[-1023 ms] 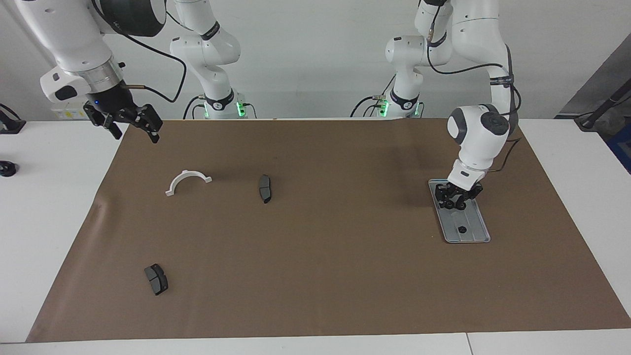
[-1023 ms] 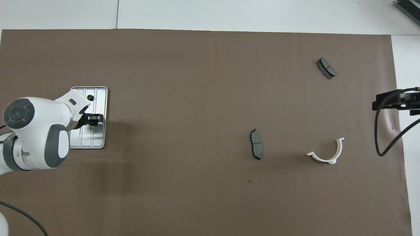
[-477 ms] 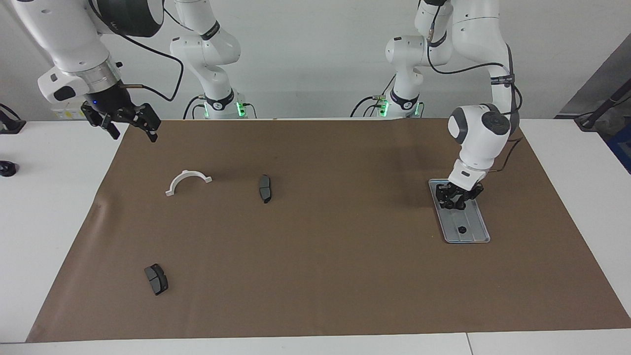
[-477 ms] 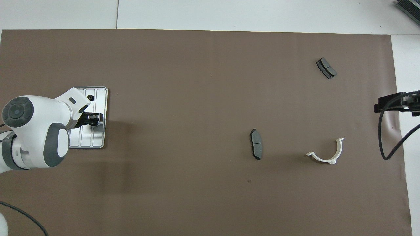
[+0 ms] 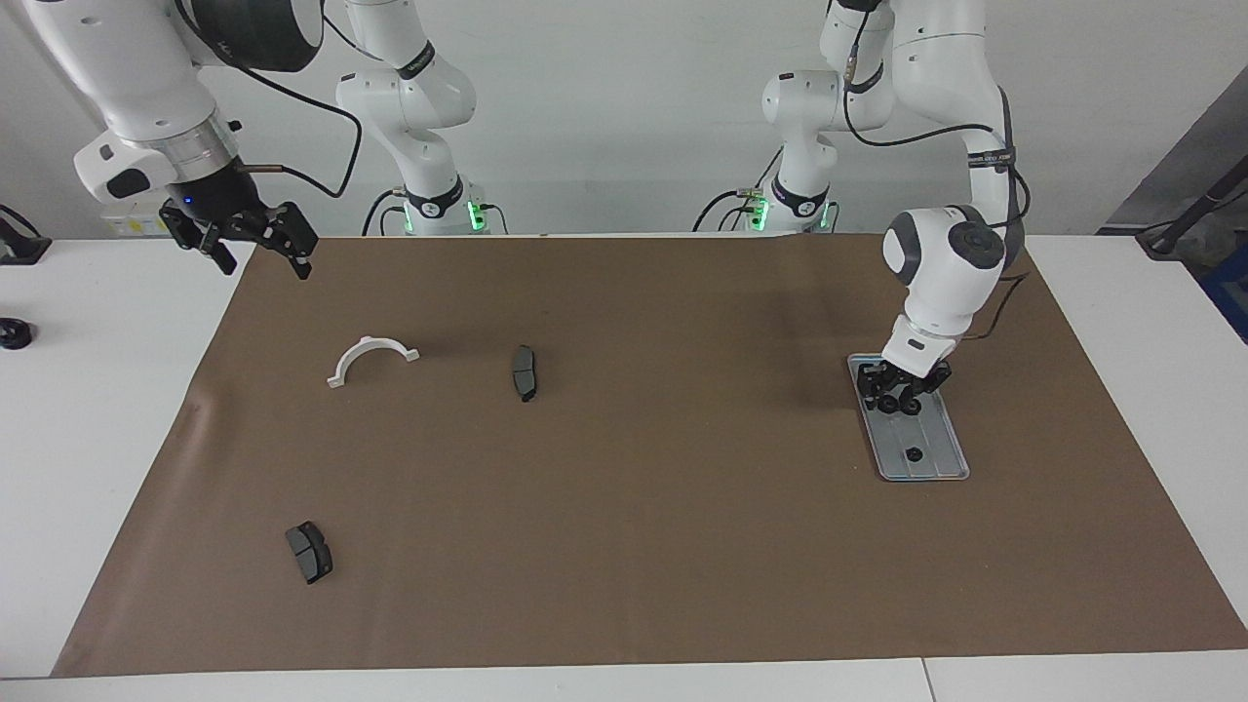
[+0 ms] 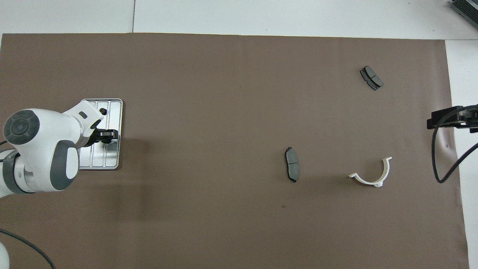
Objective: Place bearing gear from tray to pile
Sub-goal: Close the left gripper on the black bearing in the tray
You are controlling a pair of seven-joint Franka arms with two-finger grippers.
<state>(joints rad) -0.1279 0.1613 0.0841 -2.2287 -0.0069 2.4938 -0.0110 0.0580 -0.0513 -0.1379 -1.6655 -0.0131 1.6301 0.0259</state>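
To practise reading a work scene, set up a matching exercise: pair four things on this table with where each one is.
1 small black gear
2 white bracket
3 left gripper
4 right gripper

A raised over the mat's side edge at the right arm's end
B over the tray, low
C lying in the tray
D on the mat, beside a brake pad

Pairs: 1-C, 2-D, 3-B, 4-A

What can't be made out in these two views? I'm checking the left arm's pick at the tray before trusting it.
- Left gripper over the tray: whether its fingers hold a gear is too small to tell in the facing view; overhead, the arm's wrist covers much of the tray.
- Small dark gear on the tray: too small to show teeth.
- Right gripper: overhead, cut off by the picture's edge.
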